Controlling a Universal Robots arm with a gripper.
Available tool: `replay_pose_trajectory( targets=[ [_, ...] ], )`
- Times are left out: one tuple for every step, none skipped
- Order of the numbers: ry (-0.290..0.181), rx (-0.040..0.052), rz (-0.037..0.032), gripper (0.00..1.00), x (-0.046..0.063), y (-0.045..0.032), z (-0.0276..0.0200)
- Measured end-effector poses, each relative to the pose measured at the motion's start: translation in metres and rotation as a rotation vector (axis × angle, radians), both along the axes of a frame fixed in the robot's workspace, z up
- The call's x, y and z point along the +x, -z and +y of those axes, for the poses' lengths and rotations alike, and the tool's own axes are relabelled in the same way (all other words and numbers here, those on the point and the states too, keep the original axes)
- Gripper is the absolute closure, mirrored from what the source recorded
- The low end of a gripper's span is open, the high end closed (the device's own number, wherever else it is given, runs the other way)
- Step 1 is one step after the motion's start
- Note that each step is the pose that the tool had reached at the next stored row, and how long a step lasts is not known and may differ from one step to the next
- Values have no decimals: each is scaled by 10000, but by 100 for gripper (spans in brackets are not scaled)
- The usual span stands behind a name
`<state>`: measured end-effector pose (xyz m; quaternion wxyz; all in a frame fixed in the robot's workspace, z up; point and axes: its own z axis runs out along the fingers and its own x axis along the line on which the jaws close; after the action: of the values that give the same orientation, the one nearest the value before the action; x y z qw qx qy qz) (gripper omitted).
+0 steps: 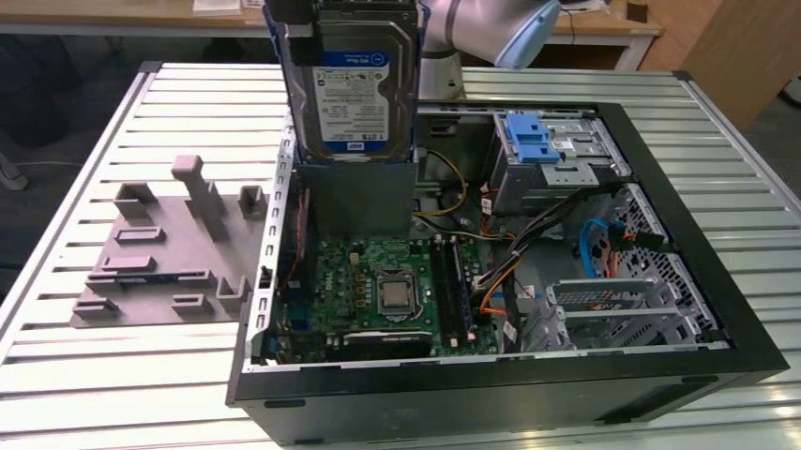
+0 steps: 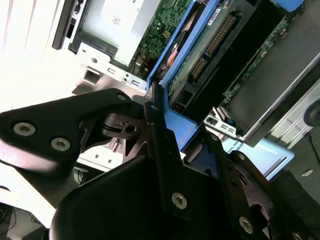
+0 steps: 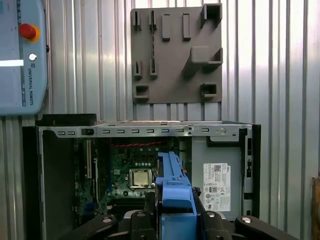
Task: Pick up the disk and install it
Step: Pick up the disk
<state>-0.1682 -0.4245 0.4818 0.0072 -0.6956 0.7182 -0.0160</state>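
The disk (image 1: 351,84) is a silver-grey hard drive with a white and blue label in a blue bracket. In the exterior view it hangs upright, high above the far left part of the open computer case (image 1: 707,244). My gripper (image 2: 182,132) is shut on its blue bracket, with a black finger (image 2: 155,125) pressed on one side. The second wrist view shows the disk's circuit board and connector (image 2: 202,55). The first wrist view shows the bracket (image 3: 172,185) edge-on between my gripper (image 3: 172,212), with the motherboard (image 3: 135,175) far below it.
Inside the case, a drive cage with a blue ribbed latch (image 1: 538,141) sits at the far right, beside cables (image 1: 588,244). A grey fixture plate (image 1: 163,244) lies on the slatted table (image 1: 100,375) at the exterior view's left. A pendant (image 3: 22,55) lies off the near left corner of the case.
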Motion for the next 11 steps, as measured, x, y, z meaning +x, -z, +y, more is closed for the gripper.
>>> replay_pose_trajectory(
  targets=[
    [0, 0, -1, 64, 15, 0, -1],
    [2, 0, 0, 64, 29, 0, -1],
    [3, 0, 0, 64, 44, 0, -2],
    [4, 0, 0, 64, 58, 0, -3],
    [4, 0, 0, 64, 72, 0, -3],
    [5, 0, -1, 64, 86, 1, -4],
    [6, 0, 0, 64, 98, 0, -5],
    [8, 0, 0, 64, 110, 1, -6],
    [8, 0, 0, 64, 122, 1, -7],
    [9, 0, 0, 64, 134, 1, -8],
    [11, 0, 0, 64, 148, 1, -10]
  ],
)
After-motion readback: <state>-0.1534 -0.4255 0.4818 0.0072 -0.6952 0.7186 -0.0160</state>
